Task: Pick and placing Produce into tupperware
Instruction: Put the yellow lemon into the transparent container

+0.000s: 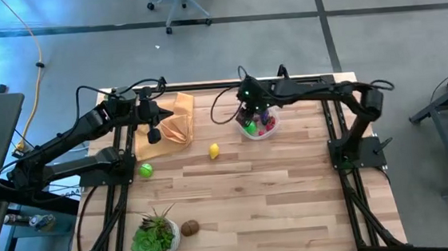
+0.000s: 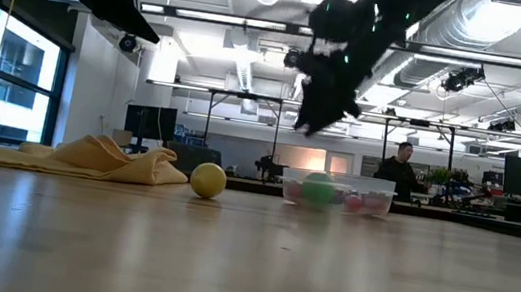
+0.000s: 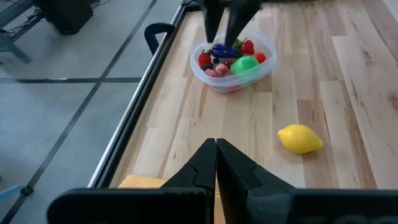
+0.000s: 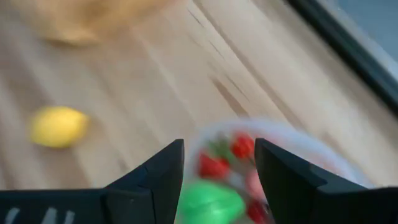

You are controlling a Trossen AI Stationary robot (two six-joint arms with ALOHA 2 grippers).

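Right gripper fingers apart, empty, above small clear plastic tub holding red, green produce; left gripper fingers together over tan-orange cloth.

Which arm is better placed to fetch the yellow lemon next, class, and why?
Probably the right. The left gripper, jaws shut, hangs over the tan cloth beside the lemon. The right gripper, jaws open, is above the tupperware, and a little nearer the lemon.

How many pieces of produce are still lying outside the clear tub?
3: a yellow lemon mid-table, a green fruit by the left edge, and a brown piece beside the plant pot. The cloth may hide others.
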